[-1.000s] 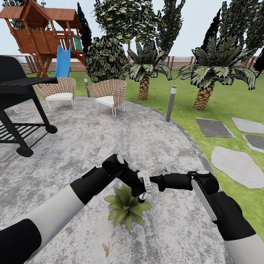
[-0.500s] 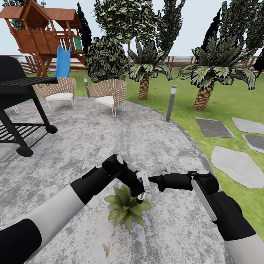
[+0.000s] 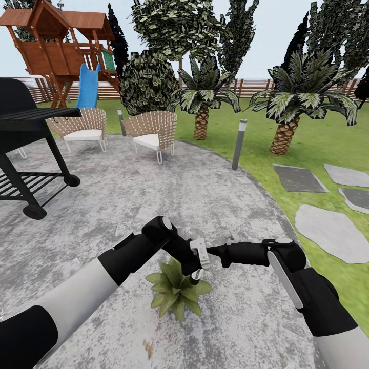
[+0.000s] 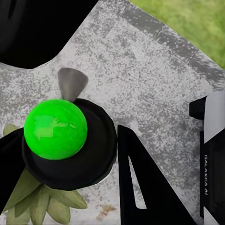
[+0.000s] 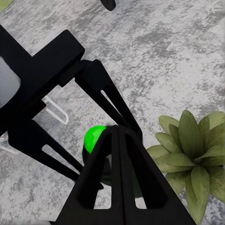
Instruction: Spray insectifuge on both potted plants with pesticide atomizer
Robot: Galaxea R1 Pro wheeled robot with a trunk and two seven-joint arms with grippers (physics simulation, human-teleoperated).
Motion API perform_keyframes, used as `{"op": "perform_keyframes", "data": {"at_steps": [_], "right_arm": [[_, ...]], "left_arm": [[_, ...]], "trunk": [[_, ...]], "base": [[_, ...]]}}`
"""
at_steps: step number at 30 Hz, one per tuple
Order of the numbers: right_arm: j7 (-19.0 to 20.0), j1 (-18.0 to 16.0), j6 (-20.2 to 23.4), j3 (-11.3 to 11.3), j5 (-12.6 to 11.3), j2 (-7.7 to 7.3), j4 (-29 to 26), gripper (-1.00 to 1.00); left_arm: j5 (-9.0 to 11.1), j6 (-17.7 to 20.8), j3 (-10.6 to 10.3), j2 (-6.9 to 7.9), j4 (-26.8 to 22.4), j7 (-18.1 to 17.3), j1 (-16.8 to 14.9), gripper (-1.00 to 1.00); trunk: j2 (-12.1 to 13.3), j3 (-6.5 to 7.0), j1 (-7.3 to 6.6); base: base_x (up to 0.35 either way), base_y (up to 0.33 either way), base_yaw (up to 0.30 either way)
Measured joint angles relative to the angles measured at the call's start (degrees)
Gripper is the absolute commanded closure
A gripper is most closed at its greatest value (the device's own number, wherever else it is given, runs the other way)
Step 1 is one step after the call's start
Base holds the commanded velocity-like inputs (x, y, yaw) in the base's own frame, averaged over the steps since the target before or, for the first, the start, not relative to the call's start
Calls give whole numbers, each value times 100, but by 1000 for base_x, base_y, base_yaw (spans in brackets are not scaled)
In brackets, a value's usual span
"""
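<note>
Spreading across the garden, a round grey stone patio (image 3: 154,205) is bordered by lawn (image 3: 318,138), with a black grill (image 3: 25,133) and wicker seats (image 3: 154,130) set on it. One potted plant (image 3: 177,289) is seen just under both hands. The pesticide atomizer (image 4: 61,136) is pinched in the left hand (image 3: 197,261). The right hand (image 5: 117,154), just beside it, is pressed together.

Beyond the one grill (image 3: 25,148), two wicker chairs (image 3: 154,134), two palms (image 3: 202,110), two lamp posts (image 3: 239,144) and one potted plant (image 3: 177,292) are counted.
</note>
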Motion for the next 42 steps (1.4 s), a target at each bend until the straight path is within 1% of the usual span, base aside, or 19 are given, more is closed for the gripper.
{"op": "perform_keyframes", "data": {"at_steps": [8,16,26,29,30,32,33,36,37,39,40,42], "right_arm": [[-4,0,0,8,-5,-4,0,100],[-4,0,-2,8,-5,-9,0,100],[-4,0,-6,8,-5,-9,0,100],[-4,0,-7,10,-5,-11,0,100],[-4,0,-7,10,-5,-13,0,100],[-4,0,-6,9,-5,-16,0,100],[-4,0,-6,9,-3,-17,0,100],[-4,0,-5,8,-5,-18,0,100],[-4,0,-5,13,-5,-18,0,100],[-2,0,-7,2,-3,-35,0,100],[0,0,-7,-4,-4,-51,0,100],[3,5,-25,-7,-4,-67,0,100]], "left_arm": [[5,-15,19,8,147,-13,23,100],[0,-72,21,11,161,-31,73,100],[-4,-103,35,58,114,-48,97,100],[-11,-159,38,101,115,-60,98,100],[-13,-169,38,135,115,-61,98,100],[-16,-182,39,273,115,-62,127,100],[-24,-194,43,382,116,-62,154,100],[-13,-243,76,606,116,-63,180,100],[-19,-259,146,712,114,-63,196,100],[-15,-273,343,919,109,-63,264,100],[-23,-306,469,1045,110,-63,317,100],[-13,-405,633,1213,108,-68,410,100]], "trunk": [[0,0,0],[0,0,0],[0,0,0],[0,0,0],[0,0,0],[0,0,0],[0,0,0],[0,0,0],[0,0,0],[0,0,0],[0,0,0],[0,0,0]], "base": [[0,0,0],[0,0,0],[0,0,0],[0,0,0],[0,0,0],[0,0,0],[0,0,0],[0,0,0],[0,0,0],[0,0,0],[0,0,0],[0,0,0]]}}
